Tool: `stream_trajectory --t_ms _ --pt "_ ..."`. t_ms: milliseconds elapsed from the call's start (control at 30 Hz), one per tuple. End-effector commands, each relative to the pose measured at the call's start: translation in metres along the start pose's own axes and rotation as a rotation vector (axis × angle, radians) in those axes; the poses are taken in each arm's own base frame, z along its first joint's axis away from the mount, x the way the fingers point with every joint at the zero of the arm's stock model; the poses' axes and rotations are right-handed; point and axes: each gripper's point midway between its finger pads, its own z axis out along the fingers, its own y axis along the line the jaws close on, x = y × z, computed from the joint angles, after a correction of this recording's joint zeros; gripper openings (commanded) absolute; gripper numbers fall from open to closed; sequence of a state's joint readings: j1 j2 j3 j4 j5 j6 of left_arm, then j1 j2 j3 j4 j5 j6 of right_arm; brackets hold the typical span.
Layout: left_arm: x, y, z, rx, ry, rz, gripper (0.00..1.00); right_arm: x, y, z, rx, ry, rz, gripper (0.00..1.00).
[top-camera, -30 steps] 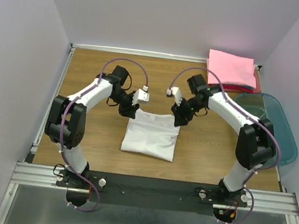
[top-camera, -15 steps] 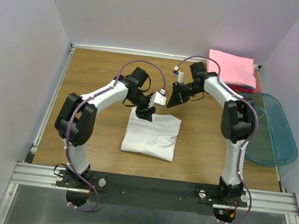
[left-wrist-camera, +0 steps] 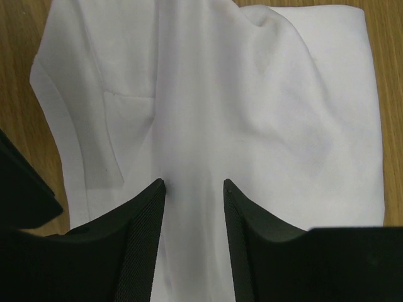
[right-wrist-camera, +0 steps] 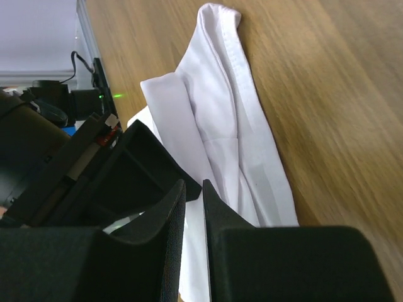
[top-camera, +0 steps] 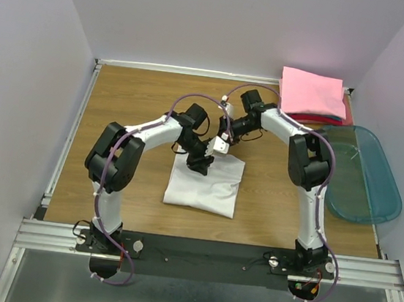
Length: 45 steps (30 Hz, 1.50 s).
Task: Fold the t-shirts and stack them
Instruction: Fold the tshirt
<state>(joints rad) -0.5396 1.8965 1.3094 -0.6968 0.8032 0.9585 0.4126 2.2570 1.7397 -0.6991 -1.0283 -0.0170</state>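
Under the left gripper [left-wrist-camera: 192, 184]: white t-shirt [left-wrist-camera: 271, 107] flat on the table [left-wrist-camera: 390, 63]. Jaws about half open, straddling its middle, gripping nothing. Just ahead of the right gripper [right-wrist-camera: 194, 187]: same shirt's edge. Jaws nearly together, can't tell if cloth is pinched.

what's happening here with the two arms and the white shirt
The robot is working on the folded white t-shirt. The left gripper hangs open above it. The right gripper sits at its far edge, jaws nearly together; a grip cannot be confirmed. Folded pink and red shirts lie stacked at the far right corner.
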Motion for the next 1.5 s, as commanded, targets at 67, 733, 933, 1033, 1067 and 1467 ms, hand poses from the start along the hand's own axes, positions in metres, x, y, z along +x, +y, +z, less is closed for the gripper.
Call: stream_trajectory --t_ms 67,733,933,1033,1067,1467 --pt "0.016 0.001 0.012 0.011 0.040 -0.024 0.38 0.023 -0.016 0.030 -0.068 0.052 0.102 0.23" --pt "-0.046 0.022 -0.036 -0.114 -0.008 0.111 0.00 0.084 -0.046 0.057 -0.097 0.152 0.183 0.22" --pt "-0.049 0.039 -0.044 -0.152 -0.012 0.117 0.00 0.089 -0.045 0.055 -0.098 0.156 0.180 0.22" --pt "-0.051 0.048 -0.049 -0.175 -0.006 0.129 0.00 0.090 -0.045 0.055 -0.098 0.156 0.179 0.22" --pt "-0.049 0.050 -0.049 -0.178 -0.003 0.129 0.00 0.089 -0.043 0.055 -0.098 0.157 0.175 0.22" --pt "-0.036 0.053 -0.041 -0.174 0.010 0.140 0.27 0.074 -0.043 0.047 -0.026 0.132 0.089 0.29"
